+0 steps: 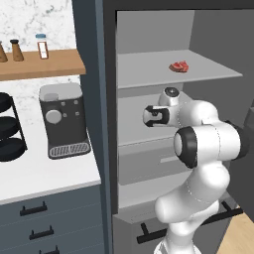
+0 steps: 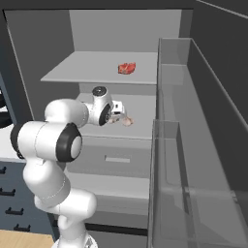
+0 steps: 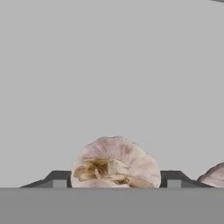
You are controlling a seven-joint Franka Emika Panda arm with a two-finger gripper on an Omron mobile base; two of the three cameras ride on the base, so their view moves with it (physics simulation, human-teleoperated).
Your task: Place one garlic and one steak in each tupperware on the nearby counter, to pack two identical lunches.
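Garlic: one garlic bulb (image 3: 116, 162) lies right between the two dark fingertips (image 3: 56, 178) of the tool (image 3: 114, 181) in the hand view, its papery pale pink skin toward the camera.
Tool state: the fingers stand on each side of the bulb, very near it; I cannot tell if they already press on it or only frame it.
Second garlic: a part of another bulb (image 3: 214, 175) shows at the right edge of the hand view, just beside the right fingertip.
Same spot from the base: in the right base view the tool (image 2: 115, 117) reaches over the middle shelf (image 2: 140, 127), and a small pale bulb (image 2: 128, 121) lies just beside it.
Steak: a red steak (image 2: 127, 68) lies on the upper shelf (image 2: 87, 71), well above the tool and apart from it; in the left base view it (image 1: 179, 66) is also seen there.
Room: an open grey cabinet with shelves and a clear door bin (image 2: 193, 145).
Desk: a white desk (image 1: 44, 173) at the left carries a dark coffee machine (image 1: 63, 120); above it a wooden wall shelf (image 1: 39, 64) holds small bottles.
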